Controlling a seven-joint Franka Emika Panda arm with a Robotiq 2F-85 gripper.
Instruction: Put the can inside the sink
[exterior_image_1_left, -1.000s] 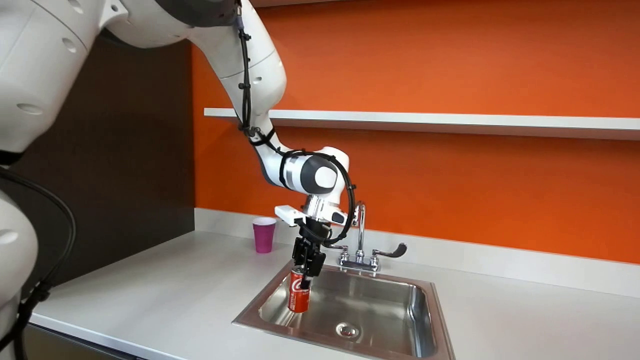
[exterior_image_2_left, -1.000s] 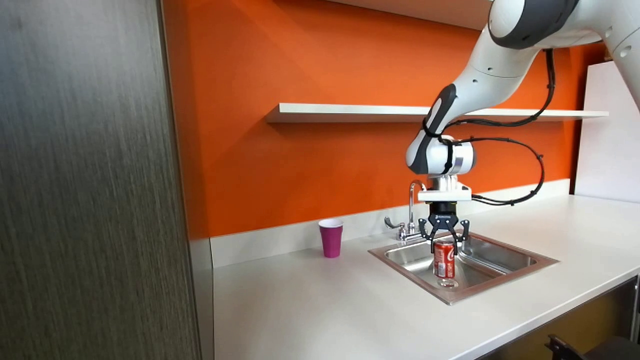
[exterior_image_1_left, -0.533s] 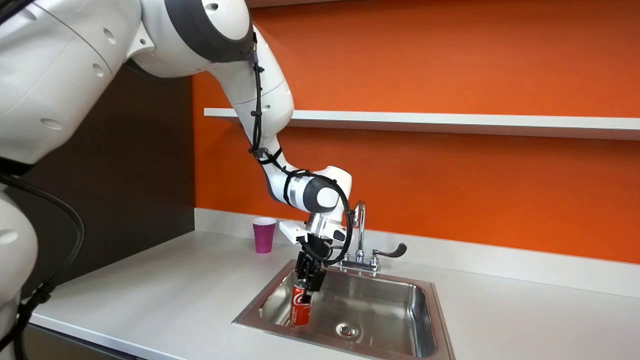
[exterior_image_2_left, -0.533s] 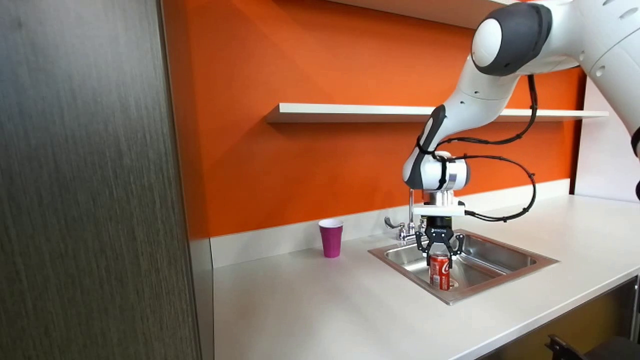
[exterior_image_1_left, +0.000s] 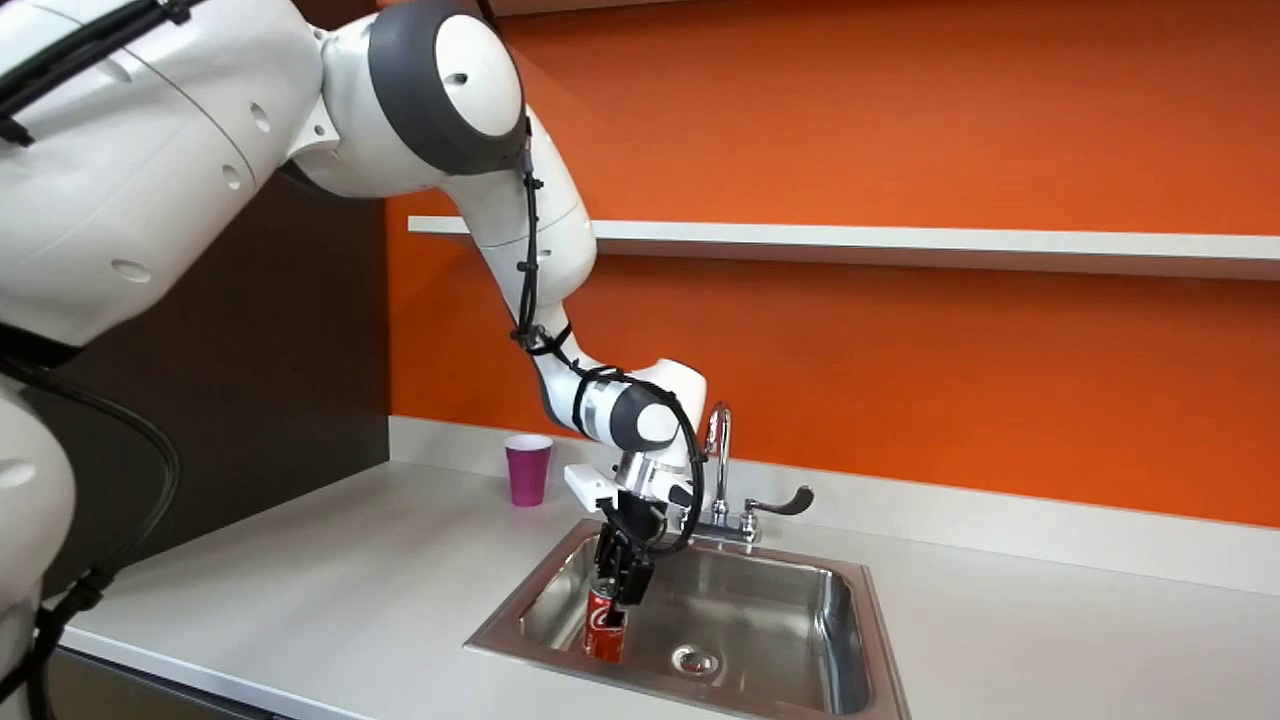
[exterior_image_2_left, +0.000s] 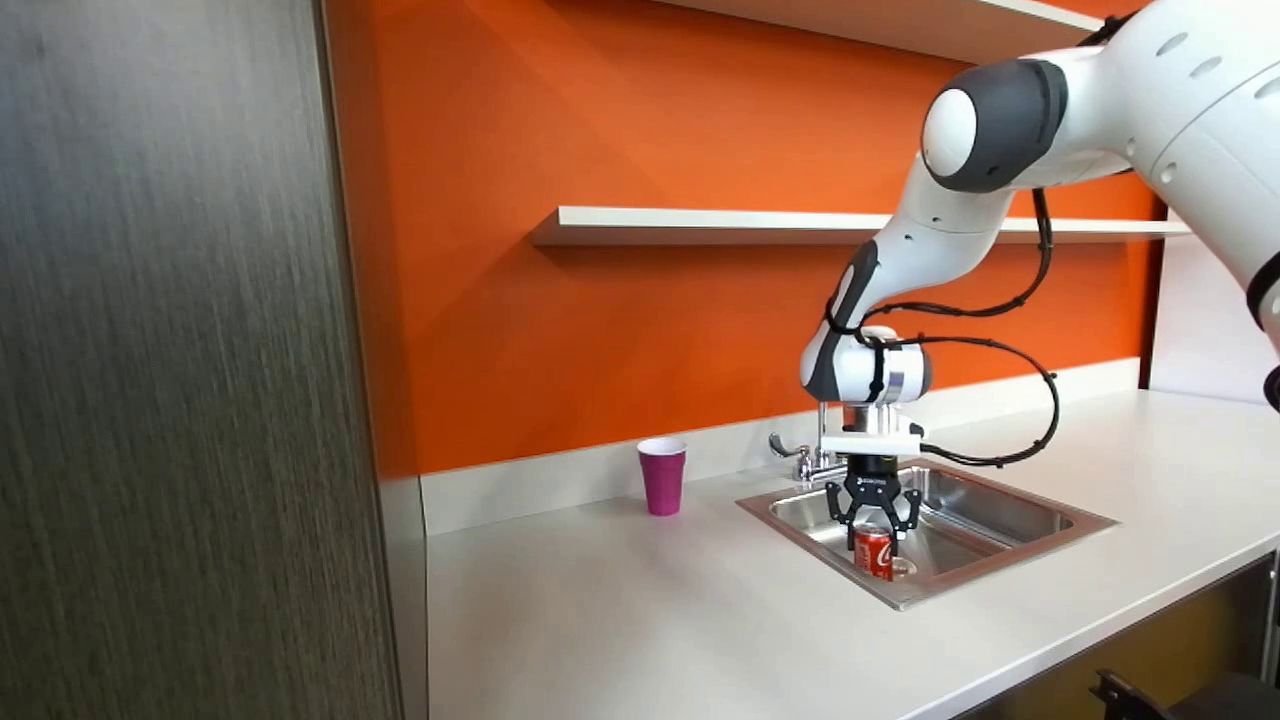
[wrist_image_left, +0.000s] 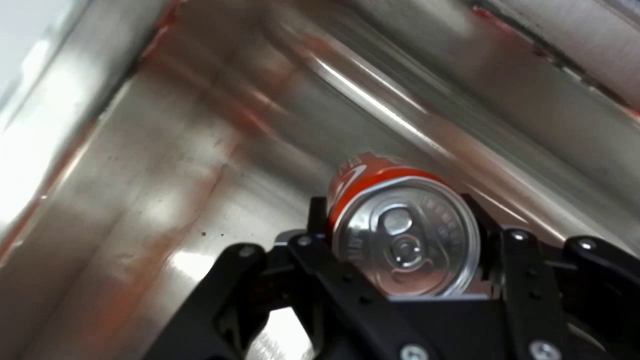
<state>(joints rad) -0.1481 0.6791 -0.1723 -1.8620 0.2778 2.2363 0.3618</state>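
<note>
The red can (exterior_image_1_left: 604, 641), with white lettering and a silvery top, is upright inside the steel sink (exterior_image_1_left: 879, 645) near one side wall. In an exterior view the near rim of the sink (exterior_image_2_left: 1000, 561) hides the bottom of the can (exterior_image_2_left: 873, 560). I cannot tell whether the can touches the basin floor. My gripper (exterior_image_2_left: 873, 545) points down with a finger on each side of the can's upper part, shut on it. In the wrist view the gripper (wrist_image_left: 399, 220) frames the can's lid (wrist_image_left: 407, 245), with both fingers against its sides.
A purple cup (exterior_image_1_left: 528, 472) stands on the counter behind the sink's corner. A chrome faucet (exterior_image_1_left: 720, 465) with lever handles stands at the sink's back edge, close behind my wrist. A white shelf (exterior_image_2_left: 700, 225) runs along the orange wall. The round drain (exterior_image_1_left: 694, 660) is beside the can.
The arm and gripper have moved down with the can held. The can has sunk deeper into the sink, its bottom now hidden behind the near rim.
</note>
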